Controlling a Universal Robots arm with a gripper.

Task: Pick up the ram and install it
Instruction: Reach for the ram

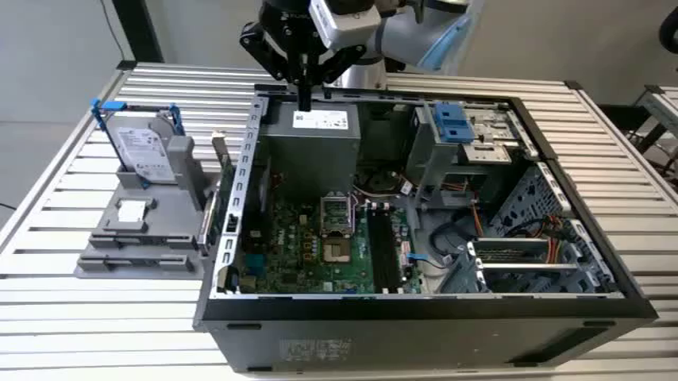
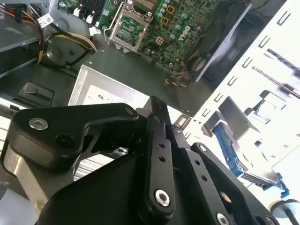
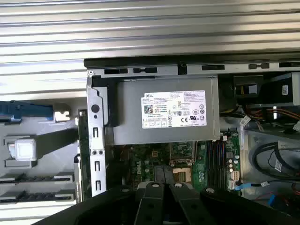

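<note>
exterior view: black two-finger tool (image 1: 305, 97) is hovering pinched shut, gripping nothing, above black computer case's (image 1: 424, 316) far wall; long dark-green ram (image 1: 379, 250) is seemingly standing in green motherboard (image 1: 302, 258) slot | second wrist view: fingers (image 2: 157, 140) are touching | first wrist view: silver power supply (image 3: 129, 110) is lying underneath; dropping risks striking it

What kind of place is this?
Probably a robot lab or workshop for building computers: an open black computer case lies on a silver slatted metal table, a grey plastic parts rack stands beside it, and a black robot pincer hangs above.
</note>
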